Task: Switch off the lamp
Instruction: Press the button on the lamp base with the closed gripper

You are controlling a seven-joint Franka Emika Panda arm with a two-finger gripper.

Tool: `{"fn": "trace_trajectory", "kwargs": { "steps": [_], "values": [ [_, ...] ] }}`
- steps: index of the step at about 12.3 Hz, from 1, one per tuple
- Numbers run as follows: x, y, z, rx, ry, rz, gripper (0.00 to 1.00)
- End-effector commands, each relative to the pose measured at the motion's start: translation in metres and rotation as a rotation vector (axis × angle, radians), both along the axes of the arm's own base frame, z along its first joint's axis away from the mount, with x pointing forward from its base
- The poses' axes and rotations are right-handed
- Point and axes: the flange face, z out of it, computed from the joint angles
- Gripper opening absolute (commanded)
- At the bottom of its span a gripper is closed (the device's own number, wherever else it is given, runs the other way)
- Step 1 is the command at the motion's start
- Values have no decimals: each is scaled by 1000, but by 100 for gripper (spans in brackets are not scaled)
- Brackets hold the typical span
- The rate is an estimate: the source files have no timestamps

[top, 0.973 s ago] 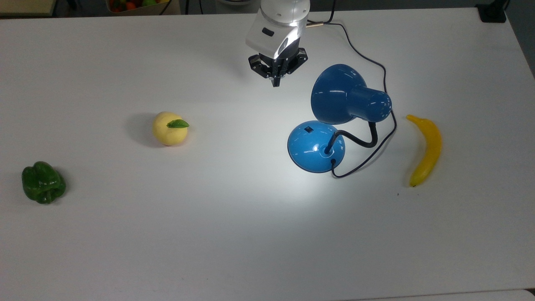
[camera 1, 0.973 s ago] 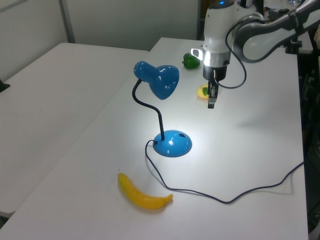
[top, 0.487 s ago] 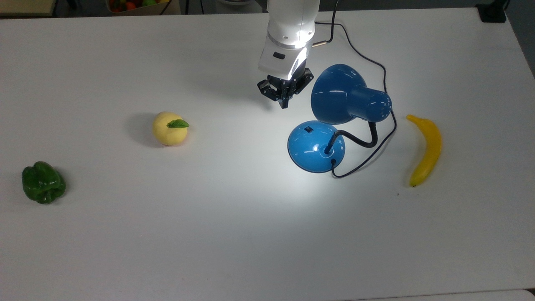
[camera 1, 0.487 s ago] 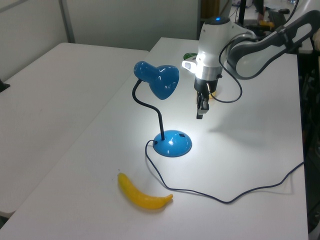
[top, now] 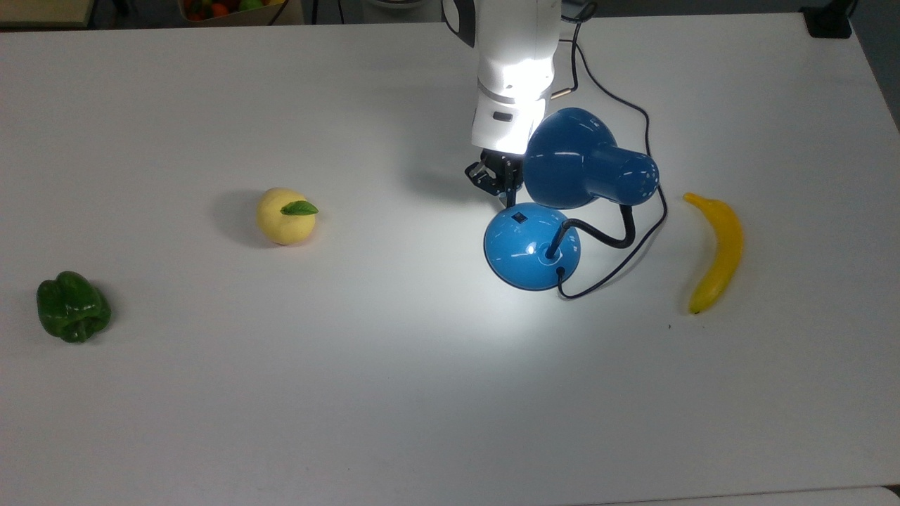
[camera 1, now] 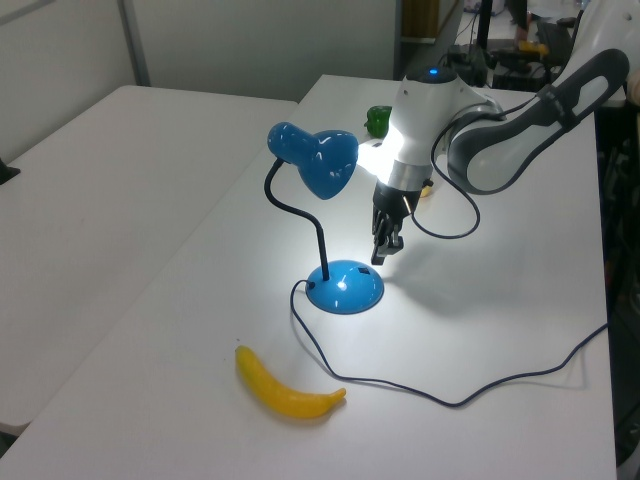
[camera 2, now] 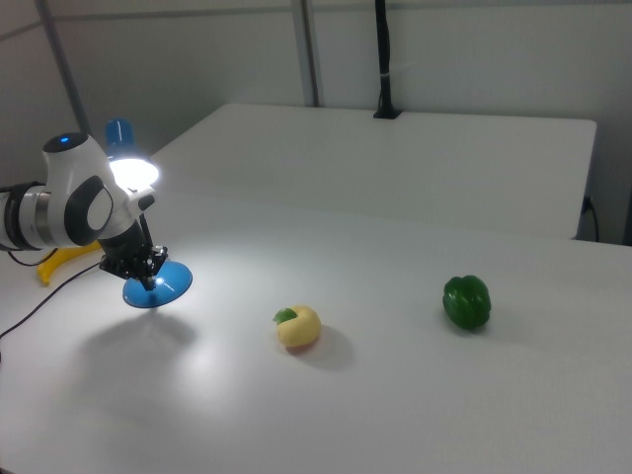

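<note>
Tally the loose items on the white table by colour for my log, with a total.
Blue: 1, the lamp
Yellow: 2, the banana and the yellow apple-like fruit
Green: 1, the green pepper
Total: 4

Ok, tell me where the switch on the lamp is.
The switch sits on the lamp base, on its upper edge in the top view, under the shade and just below the end effector.

Blue lamp [top: 534, 246] lit, upright
</note>
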Motion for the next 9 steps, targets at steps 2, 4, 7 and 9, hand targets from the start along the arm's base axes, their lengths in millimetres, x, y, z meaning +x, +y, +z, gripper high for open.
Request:
{"fn": "trace_trajectory", "kwargs": {
  "steps": [2,4,7,9],
  "values": [
    [7,4,-6,39,-47,27,0],
    [6,4,-6,39,-46,27,0],
    [6,3,-8,37,-41,27,0],
    [5,3,-13,35,-31,26,0]
  ]
}}
